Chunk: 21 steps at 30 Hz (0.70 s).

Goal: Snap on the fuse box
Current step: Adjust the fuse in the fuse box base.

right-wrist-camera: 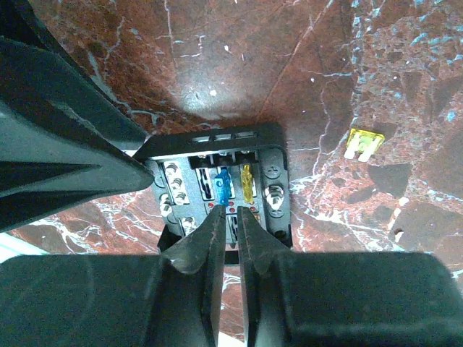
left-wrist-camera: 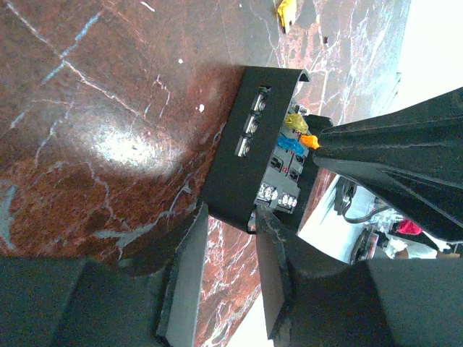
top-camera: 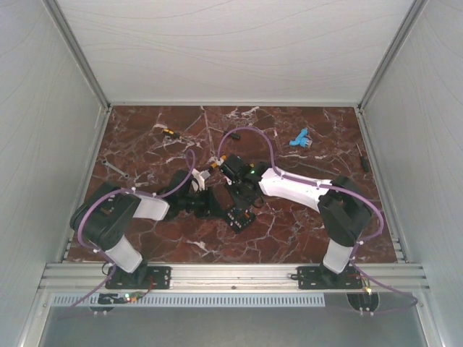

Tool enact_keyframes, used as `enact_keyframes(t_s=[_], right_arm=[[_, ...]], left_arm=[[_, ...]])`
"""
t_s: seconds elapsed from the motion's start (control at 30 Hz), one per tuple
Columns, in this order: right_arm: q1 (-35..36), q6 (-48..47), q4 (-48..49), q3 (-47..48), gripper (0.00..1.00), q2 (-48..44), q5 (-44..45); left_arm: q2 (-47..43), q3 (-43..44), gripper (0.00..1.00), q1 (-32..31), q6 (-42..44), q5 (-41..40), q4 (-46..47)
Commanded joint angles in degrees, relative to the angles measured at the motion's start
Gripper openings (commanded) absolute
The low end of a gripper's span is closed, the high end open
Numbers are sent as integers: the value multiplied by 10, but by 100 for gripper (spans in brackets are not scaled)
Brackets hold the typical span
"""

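Top external view: locate the fuse box (top-camera: 239, 218) on the red marble worktop (top-camera: 289, 233), a little toward 6 o'clock from the centre. Both arms reach inward over it, the left from 8 o'clock and the right from 4 o'clock. Note a blue plastic part (top-camera: 299, 139) at 1 o'clock and a wrench (top-camera: 116, 168) at 9 o'clock. Both lie well apart from the box.

Left wrist view: the left pincer (left-wrist-camera: 231, 215) sits at the near corner of the box. Its fingers (left-wrist-camera: 184, 275) stand apart, and the corner lies at the gap between their tips. Black meets black there, so you cannot tell whether the pads press the box wall. Treat this grip as unconfirmed. The box rests flat on the worktop with its fuse rows exposed on top.

Right wrist view: the right pincer (right-wrist-camera: 226, 215) hangs over the exposed top of the box, at the 6 o'clock side of the box in this view. Its two fingers are drawn almost together, with only a thin slit between them. The tips sit just below a blue fuse (right-wrist-camera: 222, 184) seated in the box. You cannot tell whether anything is pinched in the slit. In the left wrist view the same tips meet an orange fuse (left-wrist-camera: 309, 142) in the box. A loose yellow fuse (right-wrist-camera: 364, 143) lies on the worktop at 2 o'clock from the box, apart from it.
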Motion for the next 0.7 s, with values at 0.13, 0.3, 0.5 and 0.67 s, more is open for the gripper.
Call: enact_keyframes(t_s=[0.13,0.3,0.5,0.67], right_arm=[[-3,6,21,-1,7,10,-23],[-3,6,17,-3,5,17,-21],[-4,7,10,-7,0,33,-20],[-4,5,-13,-14,0,48,-6]], left_arm=[[-4,13,33,-2,12,-17,-4],[-3,14,33,-2,12,-17,-4],[-3,14,32,-2,13,-18,-5],[-3,14,32,-2,13,-19,-6]])
